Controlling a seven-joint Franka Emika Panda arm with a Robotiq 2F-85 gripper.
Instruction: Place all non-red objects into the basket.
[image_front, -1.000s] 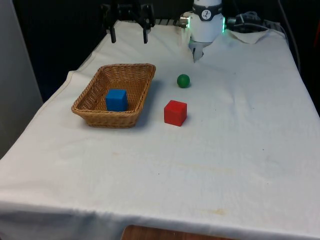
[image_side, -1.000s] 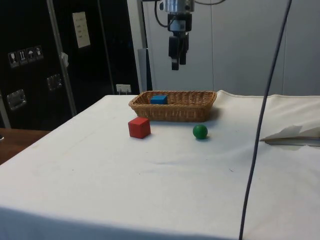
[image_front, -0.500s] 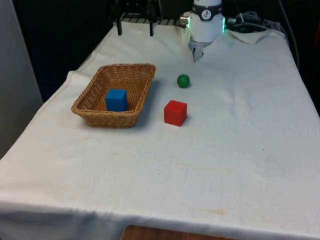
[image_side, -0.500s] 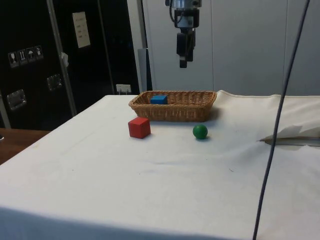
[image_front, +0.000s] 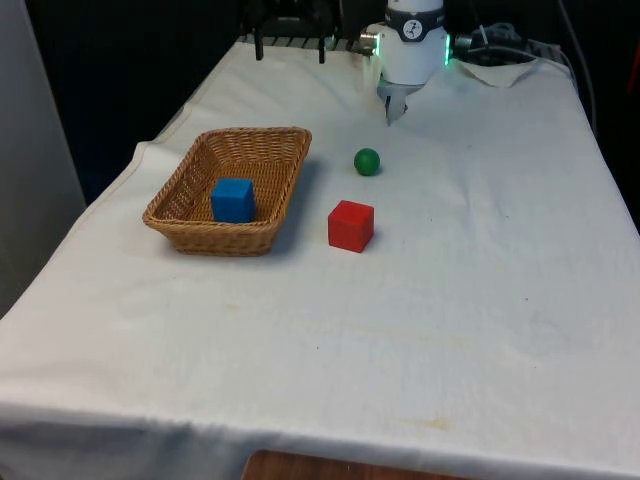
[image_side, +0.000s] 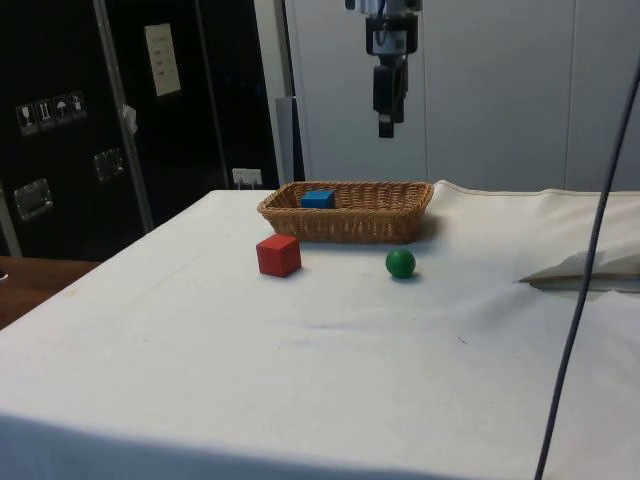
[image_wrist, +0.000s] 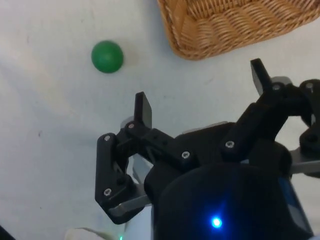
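**Table under the white cloth**

I see the table (image_front: 420, 330) carrying a wicker basket (image_front: 190, 215) near its left edge in the front view, a red cube (image_front: 351, 225) just beside the basket toward the middle, and a green ball (image_front: 367, 161) near the cube, toward the far edge

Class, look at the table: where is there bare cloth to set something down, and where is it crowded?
The broad stretch of cloth nearer than the red cube is free, as is the cloth toward the front view's right of the green ball. It is tighter between the basket, with the blue cube inside, and the red cube and ball.
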